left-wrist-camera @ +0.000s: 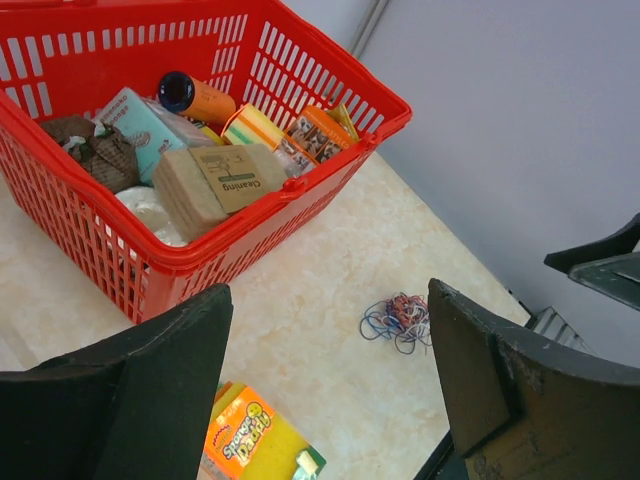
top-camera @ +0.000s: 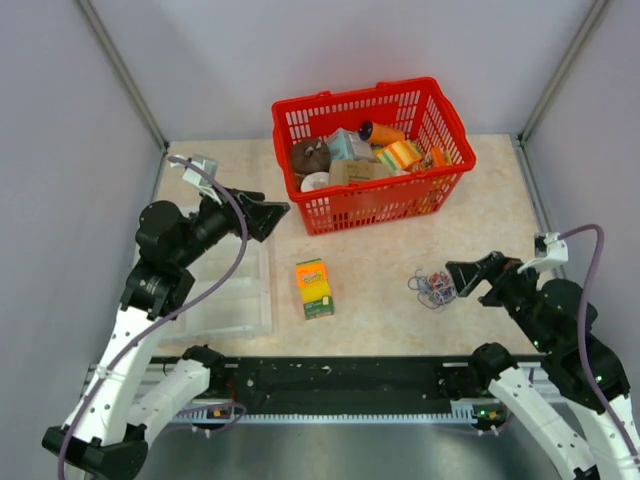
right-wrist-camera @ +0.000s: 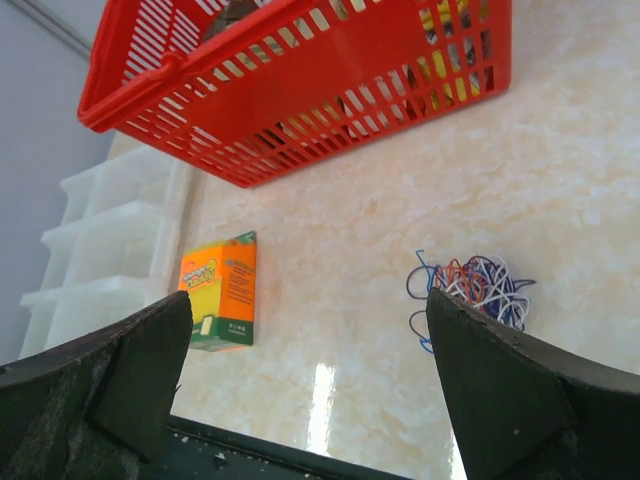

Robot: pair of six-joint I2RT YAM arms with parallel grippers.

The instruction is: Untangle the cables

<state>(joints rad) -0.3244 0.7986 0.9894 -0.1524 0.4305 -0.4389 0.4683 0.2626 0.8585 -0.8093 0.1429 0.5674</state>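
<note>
The cables [top-camera: 432, 288] lie as a small tangle of thin blue, orange and white strands on the beige table, right of centre. They show in the left wrist view [left-wrist-camera: 398, 320] and in the right wrist view [right-wrist-camera: 470, 287]. My right gripper [top-camera: 468, 276] is open and empty, raised just right of the tangle; its right finger [right-wrist-camera: 520, 400] hides the tangle's lower edge. My left gripper [top-camera: 262, 214] is open and empty, high at the left, far from the cables.
A red basket [top-camera: 455, 122] full of household items stands at the back. An orange and yellow sponge pack [top-camera: 314, 287] lies left of the cables. A clear compartment tray [top-camera: 232, 300] sits under the left arm. Grey walls close in three sides.
</note>
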